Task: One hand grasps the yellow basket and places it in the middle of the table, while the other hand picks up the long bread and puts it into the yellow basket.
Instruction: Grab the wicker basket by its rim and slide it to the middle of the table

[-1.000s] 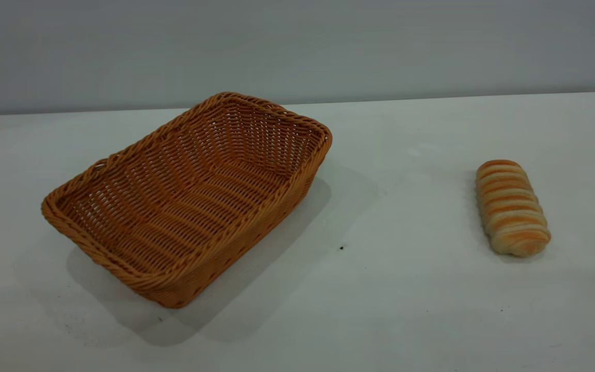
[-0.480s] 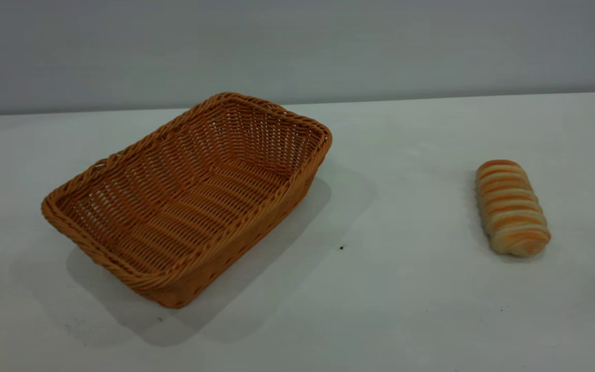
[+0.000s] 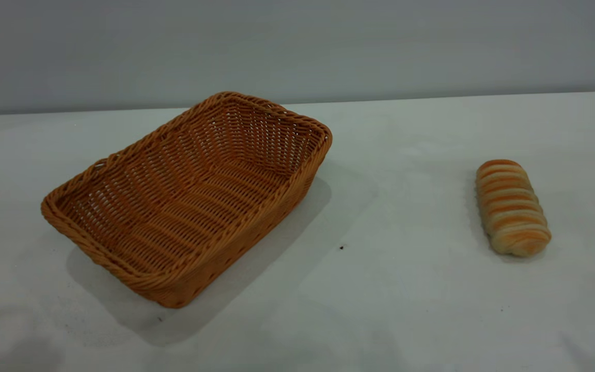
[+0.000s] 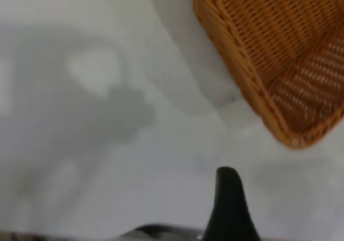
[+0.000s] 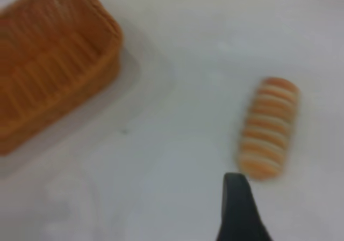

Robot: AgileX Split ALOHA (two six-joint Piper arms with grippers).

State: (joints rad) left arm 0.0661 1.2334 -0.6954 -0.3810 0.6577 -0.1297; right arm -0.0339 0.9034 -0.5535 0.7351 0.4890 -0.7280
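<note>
here we start at the fingers: in the left wrist view a single black fingertip [image 4: 228, 198] of the left gripper [image 4: 228, 209] rises into the picture above bare table [image 4: 107, 144], and its partner is out of view, so we cannot tell whether that hand is released or clenched. nothing lies against the fingertip. the near corner of the yellow basket [image 4: 269, 64] sits apart from it, farther out on the white surface, with a soft grey shadow between.

in the right wrist view we likewise see just one dark fingertip [image 5: 239, 209] of the right gripper [image 5: 239, 214], hanging over the tabletop, and again we cannot tell if the hand is spread or closed. the long bread [image 5: 267, 127] lies just beyond that fingertip, close but not touching, with the basket farther off to one side.

from the exterior view we see neither arm, only faint shadows at the near edge of the table [image 3: 406, 310]. the yellow basket [image 3: 189, 196] rests flat on the left part of the table, turned at an angle, open side up, with nothing inside. the long bread [image 3: 512, 207] lies on its side well apart from it on the right part of the table, one rounded end toward the camera.
</note>
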